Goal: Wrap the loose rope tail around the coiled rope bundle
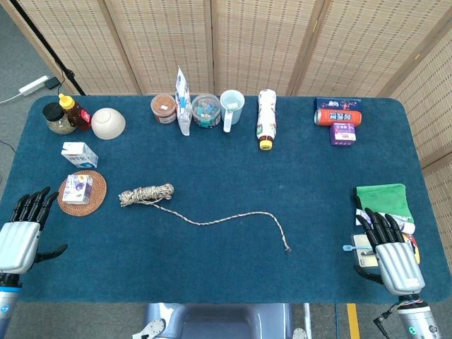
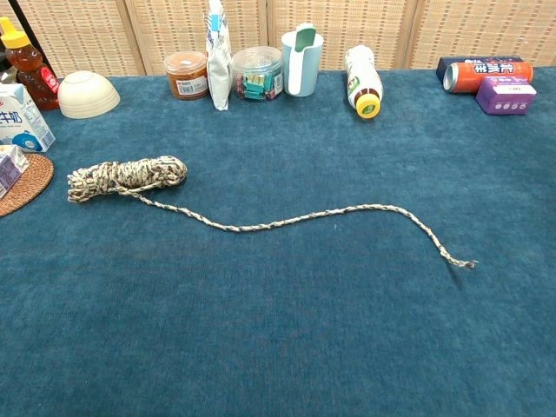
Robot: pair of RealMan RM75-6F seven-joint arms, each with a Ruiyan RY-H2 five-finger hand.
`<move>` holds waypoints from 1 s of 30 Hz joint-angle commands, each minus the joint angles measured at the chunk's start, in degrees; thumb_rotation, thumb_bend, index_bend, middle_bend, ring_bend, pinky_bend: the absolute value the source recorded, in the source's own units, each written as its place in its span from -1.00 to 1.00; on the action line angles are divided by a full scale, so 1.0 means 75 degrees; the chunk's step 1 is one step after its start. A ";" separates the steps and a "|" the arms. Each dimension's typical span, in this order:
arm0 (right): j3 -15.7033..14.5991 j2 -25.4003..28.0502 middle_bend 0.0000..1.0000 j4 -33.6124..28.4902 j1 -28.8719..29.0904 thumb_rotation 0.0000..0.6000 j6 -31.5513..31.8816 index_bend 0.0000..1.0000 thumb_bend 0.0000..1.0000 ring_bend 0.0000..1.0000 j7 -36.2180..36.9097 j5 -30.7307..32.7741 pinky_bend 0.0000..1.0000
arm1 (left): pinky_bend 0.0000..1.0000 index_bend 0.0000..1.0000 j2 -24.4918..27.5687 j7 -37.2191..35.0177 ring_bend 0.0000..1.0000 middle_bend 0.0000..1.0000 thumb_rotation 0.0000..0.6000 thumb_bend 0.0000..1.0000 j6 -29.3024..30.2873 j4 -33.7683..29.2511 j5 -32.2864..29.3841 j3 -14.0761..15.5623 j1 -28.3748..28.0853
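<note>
A coiled rope bundle, beige with dark flecks, lies on the blue table left of centre. Its loose tail trails rightward across the cloth and ends in a frayed tip. My left hand hovers over the table's near left edge, fingers apart, holding nothing. Over the near right edge hovers my right hand, fingers also spread and empty. Both hands are far from the rope. The chest view shows neither hand.
A woven coaster with a small carton and a milk box stand left of the bundle. Along the back: honey bottle, bowl, jars, pouch, mug, bottle, cans and boxes. A green cloth and small items lie by the right hand.
</note>
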 commanded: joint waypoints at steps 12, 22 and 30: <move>0.0226 -0.0455 -1.00 -0.0299 0.0400 1.00 -0.0666 -1.00 -1.00 -1.00 -0.0395 0.0312 -1.00 | -1.00 -1.00 0.0112 -0.0145 -1.00 -1.00 1.00 -1.00 0.0097 -0.0041 -0.0036 -0.0039 0.0047; 0.1059 -0.1654 -1.00 -0.0793 0.1632 1.00 -0.2398 -1.00 -1.00 -1.00 -0.1720 0.1825 -1.00 | -1.00 -1.00 0.0081 0.0056 -1.00 -1.00 1.00 -1.00 0.0188 -0.0135 -0.0117 -0.0082 0.0090; 0.2006 -0.3013 -1.00 -0.0461 0.2761 1.00 -0.3208 -0.59 -0.70 -1.00 -0.2534 0.3617 -1.00 | -1.00 -1.00 -0.0040 0.0369 -1.00 -1.00 1.00 -1.00 -0.0074 -0.0163 -0.0437 -0.0137 -0.0018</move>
